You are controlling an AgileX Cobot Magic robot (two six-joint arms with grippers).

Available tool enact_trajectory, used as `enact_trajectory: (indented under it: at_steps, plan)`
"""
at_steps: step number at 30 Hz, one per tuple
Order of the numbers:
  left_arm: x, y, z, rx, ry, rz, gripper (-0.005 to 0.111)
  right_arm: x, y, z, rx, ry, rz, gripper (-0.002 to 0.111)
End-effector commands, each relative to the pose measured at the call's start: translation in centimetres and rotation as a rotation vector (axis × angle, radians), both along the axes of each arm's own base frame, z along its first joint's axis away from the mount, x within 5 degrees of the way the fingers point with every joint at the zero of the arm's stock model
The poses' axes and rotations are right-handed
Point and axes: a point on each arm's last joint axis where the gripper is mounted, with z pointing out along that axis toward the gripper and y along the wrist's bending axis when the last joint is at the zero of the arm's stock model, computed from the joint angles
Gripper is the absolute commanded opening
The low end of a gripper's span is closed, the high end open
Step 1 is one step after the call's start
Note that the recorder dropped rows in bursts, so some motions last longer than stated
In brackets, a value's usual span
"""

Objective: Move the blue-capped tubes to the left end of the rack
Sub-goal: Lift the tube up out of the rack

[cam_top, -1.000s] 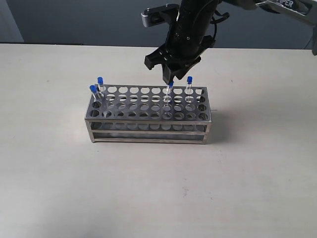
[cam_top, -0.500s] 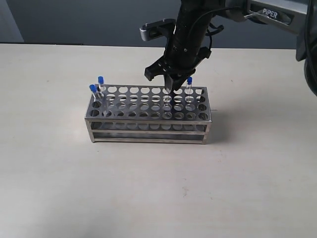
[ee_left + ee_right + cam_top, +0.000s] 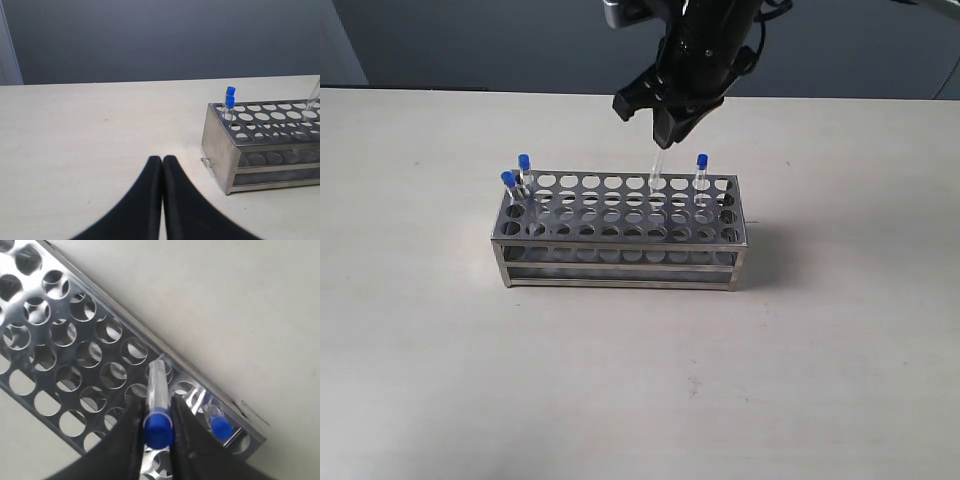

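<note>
The right gripper (image 3: 663, 138) pinches one blue-capped tube (image 3: 655, 170) by its cap, nearly upright, tip about level with the far row of the rack (image 3: 620, 238), right of middle. Its goal, beside two other blue-capped tubes (image 3: 523, 163), lies leftward along the rack. The left gripper (image 3: 162, 192) rests closed, holding nothing.

Rack (image 3: 620, 262) on table (image 3: 620, 390), mid-scene, long side toward camera. First tube (image 3: 523, 172) in back row, leftmost hole. Second tube (image 3: 509, 188) just before it, next row forward, same column. Third tube (image 3: 701, 172) in back row, second hole from right end. Fourth tube (image 3: 657, 168) two holes left of third, over back row, top pinched in right gripper (image 3: 665, 138) above rack; lower tip at hole level, in or out unclear. Left gripper (image 3: 162, 167) over table, well left of rack.
</note>
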Motion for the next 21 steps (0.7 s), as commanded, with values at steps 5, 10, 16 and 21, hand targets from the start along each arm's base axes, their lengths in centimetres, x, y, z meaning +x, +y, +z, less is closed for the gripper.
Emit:
enact_trajectory:
  at_steps: [5,10,16,21]
  plan:
    - [0.0,-0.1,0.2,0.000,-0.008,-0.011,0.001,-1.3,-0.1,3.4,0.047,-0.074,0.023,-0.001]
    - [0.0,-0.1,0.2,0.000,-0.008,-0.011,0.001,-2.7,0.7,4.6,0.066,-0.096,0.057,-0.001]
    - [0.0,-0.1,0.2,0.000,-0.008,-0.011,0.001,-5.4,3.3,5.1,0.079,-0.111,0.189,-0.001]
    - [0.0,-0.1,0.2,0.000,-0.008,-0.011,0.001,-7.0,4.9,5.1,0.079,-0.115,0.253,-0.001]
